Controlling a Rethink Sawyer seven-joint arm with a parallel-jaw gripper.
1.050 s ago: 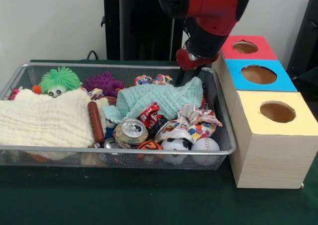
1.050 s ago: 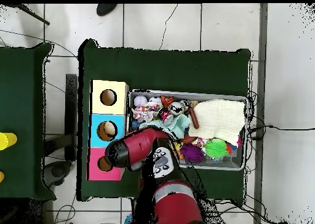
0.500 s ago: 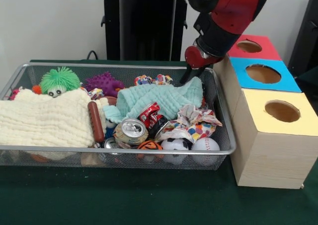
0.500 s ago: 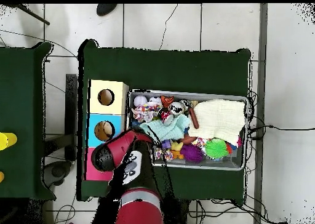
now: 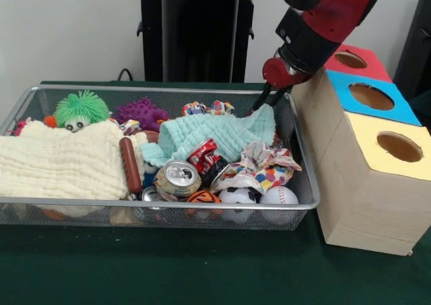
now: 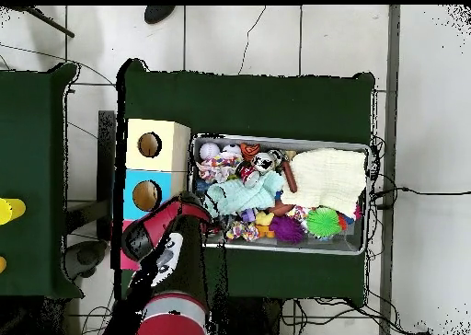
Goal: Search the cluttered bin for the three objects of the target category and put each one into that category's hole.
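Box row [image 5: 377,177] shoved away from bin [image 5: 306,184], arm [image 5: 316,29] swung aside

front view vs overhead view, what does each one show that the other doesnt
Only the front view shows the gripper at the bin's far corner and the red box top. Only the overhead view shows the whole green table, the tiled floor and the arm's wrist covering the red box. Both show the wire bin, cream cloth, teal cloth, blue and yellow box tops.

We count one bin [image 5: 306,184], three holes: red [image 5: 350,59], blue [image 5: 371,96], yellow [image 5: 399,147]; two cloths: cream [image 5: 60,163], teal [image 5: 222,133]; three balls [image 5: 278,196]; three cans [image 5: 178,177].
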